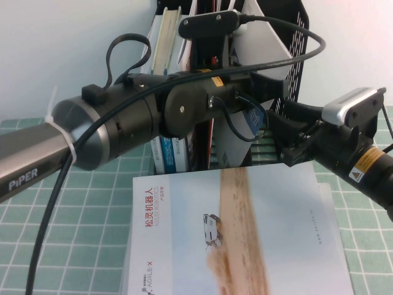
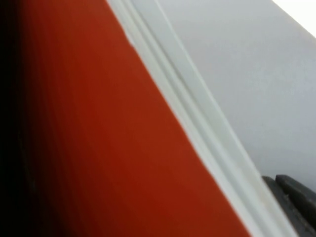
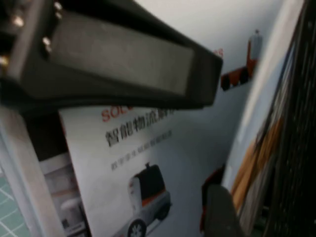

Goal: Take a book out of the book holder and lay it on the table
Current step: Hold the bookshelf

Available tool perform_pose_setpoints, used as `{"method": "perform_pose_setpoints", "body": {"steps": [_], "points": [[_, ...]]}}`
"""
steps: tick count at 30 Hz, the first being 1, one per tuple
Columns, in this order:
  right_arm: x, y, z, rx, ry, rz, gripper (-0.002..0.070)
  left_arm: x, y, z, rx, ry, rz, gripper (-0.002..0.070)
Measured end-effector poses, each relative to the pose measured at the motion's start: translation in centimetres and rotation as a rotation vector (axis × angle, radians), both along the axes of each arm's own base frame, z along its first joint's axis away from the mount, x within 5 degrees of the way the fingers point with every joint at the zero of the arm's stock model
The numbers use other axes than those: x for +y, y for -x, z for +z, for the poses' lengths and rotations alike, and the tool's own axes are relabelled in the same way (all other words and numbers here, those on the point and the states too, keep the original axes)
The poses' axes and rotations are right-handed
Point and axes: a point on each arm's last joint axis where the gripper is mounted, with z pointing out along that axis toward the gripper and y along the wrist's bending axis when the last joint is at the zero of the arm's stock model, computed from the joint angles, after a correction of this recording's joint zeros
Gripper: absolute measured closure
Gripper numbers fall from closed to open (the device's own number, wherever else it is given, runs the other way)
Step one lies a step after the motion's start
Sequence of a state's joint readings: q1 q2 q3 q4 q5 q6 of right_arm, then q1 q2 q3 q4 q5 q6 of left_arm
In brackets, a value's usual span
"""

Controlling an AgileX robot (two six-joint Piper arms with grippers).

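The black perforated book holder (image 1: 288, 55) stood at the back of the pale green gridded table (image 1: 92, 209), with upright copies inside and one large thin white-covered book (image 1: 239, 246) with a sandy-brown band already flat in front. The left gripper (image 1: 212, 58) reached among the upright books beside a red cover (image 2: 98, 138); whether its jaws were apart or closed I cannot tell. The right gripper (image 1: 279, 132), at the holder's side, had its jaws apart. Such a thin book probably flexes and slides, so pinching near the spine seems best. Readable: "AGILE-X", "PiPER".
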State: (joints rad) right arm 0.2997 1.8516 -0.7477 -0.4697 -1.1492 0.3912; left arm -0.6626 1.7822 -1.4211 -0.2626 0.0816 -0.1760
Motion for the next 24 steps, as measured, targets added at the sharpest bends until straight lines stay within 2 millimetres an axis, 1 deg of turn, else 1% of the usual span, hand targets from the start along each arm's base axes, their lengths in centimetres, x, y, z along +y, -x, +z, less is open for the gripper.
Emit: {"method": "perform_pose_setpoints", "body": {"steps": [4,8,10,17,21,24], "points": [[0.1,-0.5,-1.3,0.036,0.005,-0.011,0.0309,0.0,0.0,0.0,-0.005,-0.005,-0.003,0.0677],[0.5,-1.3,-1.6,0.046,-0.013,-0.007,0.0335,0.0,0.0,-0.1,-0.002,-0.011,-0.005,0.0677],[0.8,-1.3,-1.6,0.052,-0.023,0.001,0.0339,0.0,0.0,-0.1,-0.003,-0.019,-0.009,0.0677],[1.6,-0.9,-1.7,0.049,-0.004,0.057,0.0343,0.0,0.1,-0.3,-0.009,-0.059,-0.029,0.0677],[1.7,-0.2,-2.2,0.08,0.008,0.096,0.0342,0.0,0.1,-0.3,-0.011,-0.064,-0.032,0.0677],[1.9,0.2,-2.4,0.092,0.017,0.13,0.0325,0.0,0.1,-0.3,-0.013,-0.067,-0.033,0.0677]]}}
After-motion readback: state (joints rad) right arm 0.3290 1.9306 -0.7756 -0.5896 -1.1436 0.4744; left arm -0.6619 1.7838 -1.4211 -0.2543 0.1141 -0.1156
